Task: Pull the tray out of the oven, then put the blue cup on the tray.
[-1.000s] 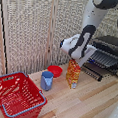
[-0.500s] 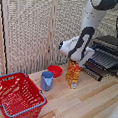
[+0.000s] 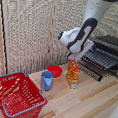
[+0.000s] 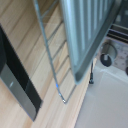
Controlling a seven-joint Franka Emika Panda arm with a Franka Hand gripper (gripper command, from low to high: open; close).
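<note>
The black-and-silver oven (image 3: 110, 47) stands at the exterior view's right with its door (image 3: 92, 70) folded down. The wire tray (image 3: 102, 58) sticks out of the opening over the door. My gripper (image 3: 84, 50) hangs just in front of the tray's near end. Its fingers are hidden behind the white wrist, so I cannot tell if they hold anything. The blue cup (image 3: 46, 80) stands upright on the wooden table, well apart from the gripper. The wrist view is blurred, showing ribbed grey metal (image 4: 88, 30) and a thin wire frame (image 4: 49, 51) above the table boards.
An orange bag (image 3: 73, 73) stands between the cup and the oven door. A shallow red bowl (image 3: 55, 71) sits behind the cup. A red basket (image 3: 17, 95) fills the front corner at the exterior view's left. A slatted wall (image 3: 32, 28) backs the table.
</note>
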